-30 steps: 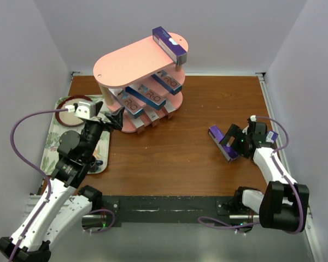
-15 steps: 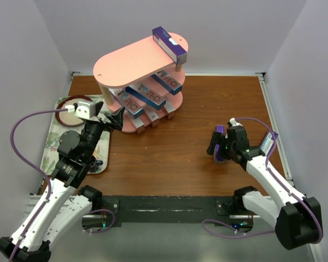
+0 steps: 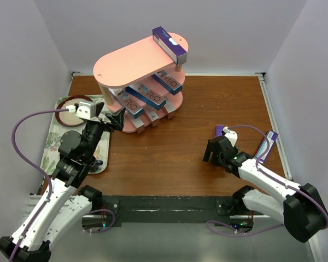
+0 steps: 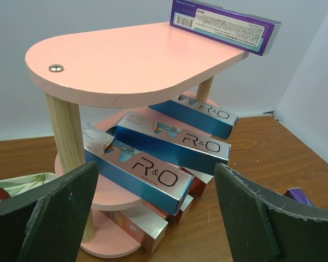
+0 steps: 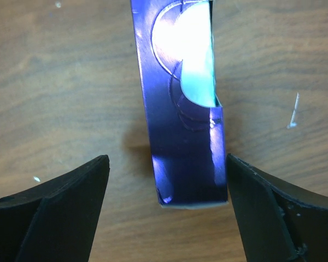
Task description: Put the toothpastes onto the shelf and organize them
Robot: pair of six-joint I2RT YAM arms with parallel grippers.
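The pink three-tier shelf [image 3: 132,64] stands at the back left of the table and fills the left wrist view [image 4: 126,57]. A purple toothpaste box [image 3: 169,43] lies on its top board. Blue boxes [image 4: 136,166] lie on the middle board and red-and-white boxes [image 3: 147,117] on the bottom board. My left gripper [image 3: 112,117] is open and empty, facing the shelf [image 4: 156,166]. My right gripper [image 3: 212,151] is open over a purple box [image 5: 180,125] lying flat on the table. The box's end sits between the jaws, close to the right finger [image 5: 273,207]. Only the box's far tip [image 3: 224,130] shows from above.
Another purple box [image 3: 266,144] lies near the table's right edge. A floral tray [image 3: 56,147] with a red ring [image 3: 71,103] sits at the left, under my left arm. White walls close in the table on three sides.
My right arm has swung left and toward the near edge, with its gripper now over the purple box. This uncovered the second purple box at the right. The left arm has not moved.
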